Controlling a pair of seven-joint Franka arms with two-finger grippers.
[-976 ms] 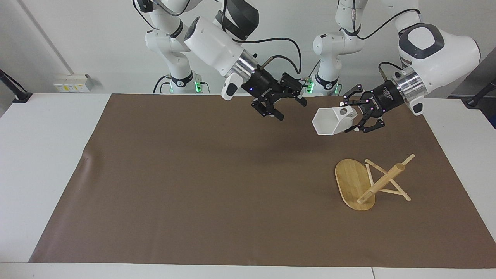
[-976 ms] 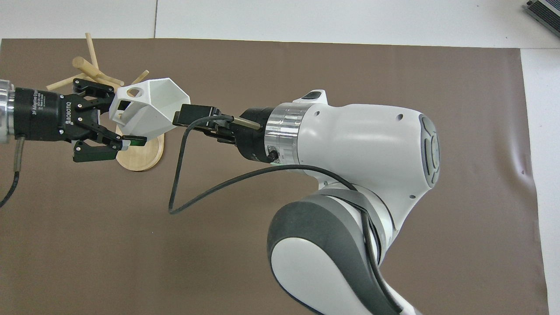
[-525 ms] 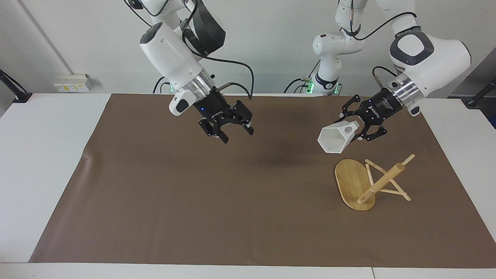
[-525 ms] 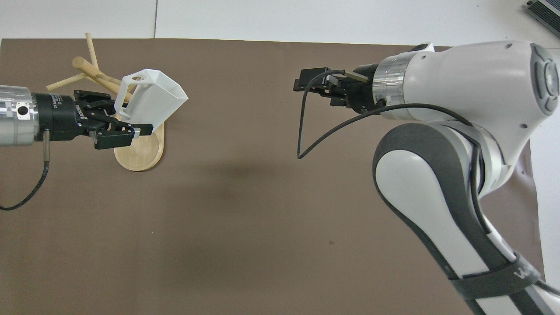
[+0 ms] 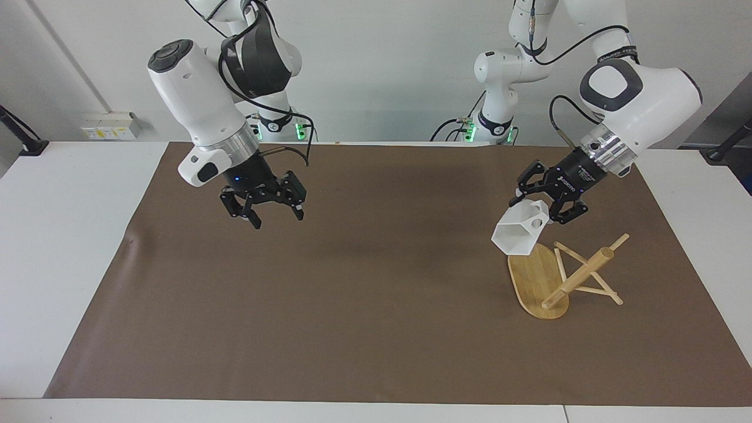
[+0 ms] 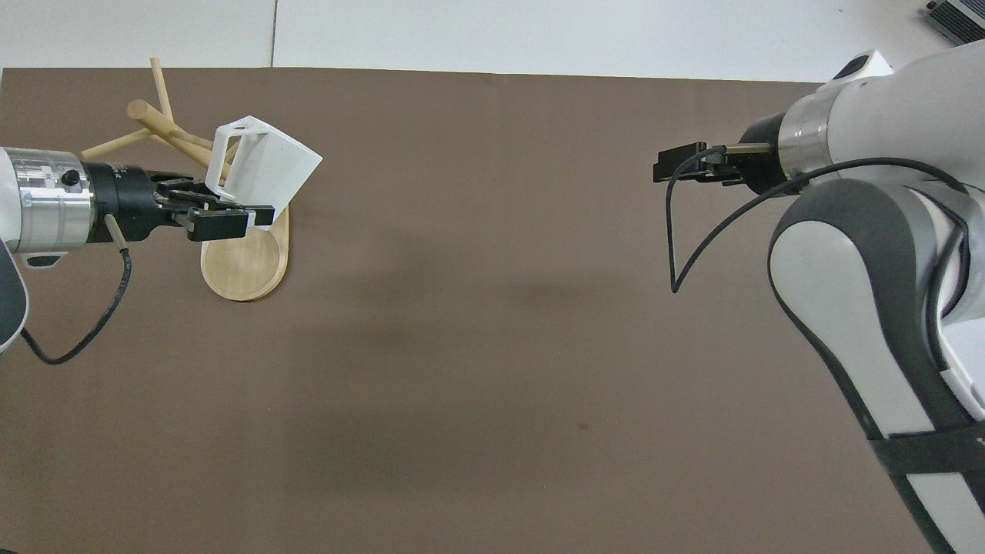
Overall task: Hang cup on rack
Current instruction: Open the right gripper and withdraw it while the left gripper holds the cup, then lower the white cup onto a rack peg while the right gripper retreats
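The cup, white and faceted, hangs tilted over the rack, held by the left gripper fingers. The rack stands upright on the brown mat. The right gripper, fingers spread, hovers over the mat.

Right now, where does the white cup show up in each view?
Facing view: the cup hangs from the left end effector, above the rack.
Overhead view: the cup is over that rack.
Shared landmark: the rack's oval base.
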